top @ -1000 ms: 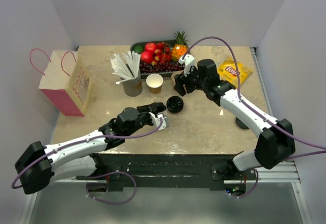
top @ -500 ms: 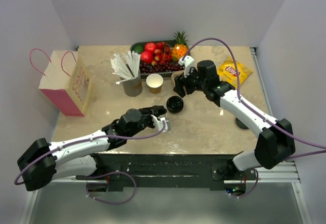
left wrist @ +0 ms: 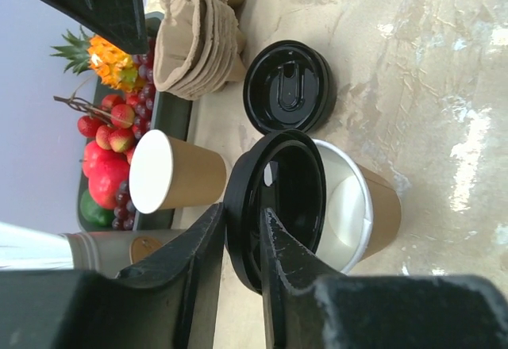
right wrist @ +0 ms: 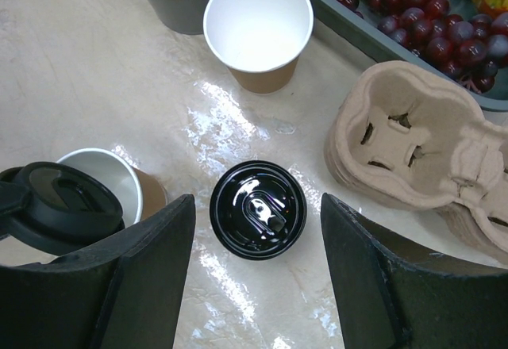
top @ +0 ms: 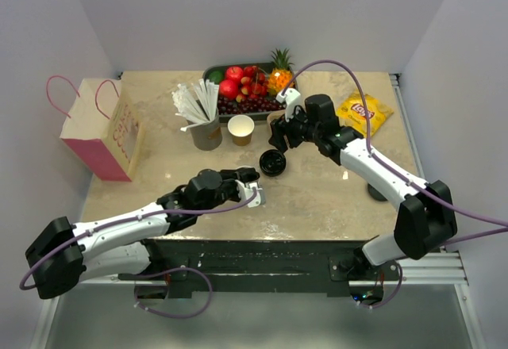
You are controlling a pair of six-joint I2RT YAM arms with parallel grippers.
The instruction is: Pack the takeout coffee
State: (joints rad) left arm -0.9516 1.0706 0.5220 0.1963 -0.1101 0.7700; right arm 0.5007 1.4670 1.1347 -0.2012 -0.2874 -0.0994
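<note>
Nudged left pincer (top: 254, 187) slightly toward 6 o'clock, top view. Left wrist: straddled tilted lid (left wrist: 282, 198) on takeout coffee (left wrist: 373, 210); could not tell gripped or released; risked unseated lid slipping off. Right wrist: held right pincer (right wrist: 258, 198) open over loose lid (right wrist: 258, 216), coffee at 9 o'clock.

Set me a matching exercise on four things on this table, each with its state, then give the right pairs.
Things:
1. loose black lid
2. lidless paper cup
3. pulp cup carriers
4. paper bag

States:
A. nested in a stack
B. lying flat
C. standing, pink handles up
D. upright, white inside, empty

Pairs: 1-B; 2-D; 3-A; 4-C
</note>
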